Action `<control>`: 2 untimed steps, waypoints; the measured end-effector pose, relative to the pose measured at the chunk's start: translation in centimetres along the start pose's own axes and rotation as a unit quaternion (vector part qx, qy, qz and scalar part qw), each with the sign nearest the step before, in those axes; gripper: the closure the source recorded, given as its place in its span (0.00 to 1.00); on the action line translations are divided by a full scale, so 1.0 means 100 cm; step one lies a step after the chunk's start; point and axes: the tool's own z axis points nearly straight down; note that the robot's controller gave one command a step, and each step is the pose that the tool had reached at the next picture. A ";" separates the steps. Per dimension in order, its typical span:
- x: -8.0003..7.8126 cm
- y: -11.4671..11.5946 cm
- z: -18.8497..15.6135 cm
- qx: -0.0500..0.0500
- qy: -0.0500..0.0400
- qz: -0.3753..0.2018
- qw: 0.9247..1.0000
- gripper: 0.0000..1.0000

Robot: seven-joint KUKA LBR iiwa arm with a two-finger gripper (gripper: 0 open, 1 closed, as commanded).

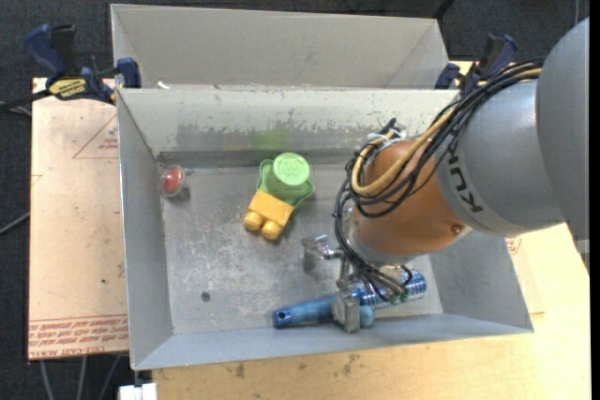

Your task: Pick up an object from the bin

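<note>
My gripper (pixel 350 307) reaches down under the orange wrist cover to the bin's front right, right at a long blue tool (pixel 305 315) that lies along the front wall. The tool's handle points left, and its other end (pixel 413 285) pokes out to the right of the gripper. The part in between is hidden by the gripper. A yellow two-lobed block (pixel 267 214) lies in the middle of the bin, touching a green cup (pixel 287 173) behind it.
A small red round thing (pixel 172 181) sits at the back left corner of the floor. The arm and its cables cover the bin's right side. Bare floor lies at the front left.
</note>
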 end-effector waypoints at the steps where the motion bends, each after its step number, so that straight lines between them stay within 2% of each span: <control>1: 0.004 0.001 0.002 -0.002 0.008 0.000 1.000 1.00; 2: 0.001 -0.022 -0.079 -0.001 0.009 -0.007 1.000 1.00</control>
